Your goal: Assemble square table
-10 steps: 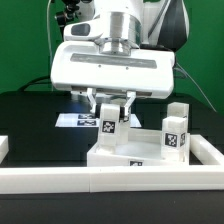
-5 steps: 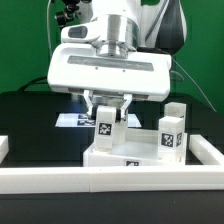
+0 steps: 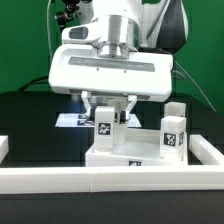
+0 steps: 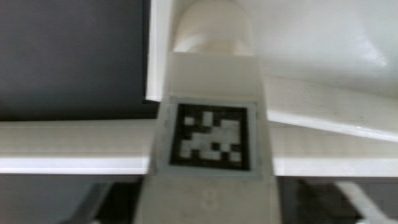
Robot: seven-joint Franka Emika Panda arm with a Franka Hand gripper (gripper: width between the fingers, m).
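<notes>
My gripper point(image 3: 107, 116) is opening around a short white table leg point(image 3: 105, 128) with a black-and-white tag. The leg stands upright on the near left part of the white square tabletop point(image 3: 128, 156). Two more tagged legs point(image 3: 174, 136) stand at the slab's right side, one behind the other. In the wrist view this leg point(image 4: 210, 140) fills the middle between my dark fingers point(image 4: 103, 204), with the tabletop point(image 4: 320, 50) beyond it.
The long white border bar point(image 3: 100, 181) runs across the front and turns back at both ends. The marker board point(image 3: 72, 120) lies on the black table behind my gripper. The arm's wide white body point(image 3: 110, 70) hangs over the work area.
The near left leg has shifted slightly to the exterior view's left and turned a little between my fingers. The other legs and the tabletop have shifted slightly too.
</notes>
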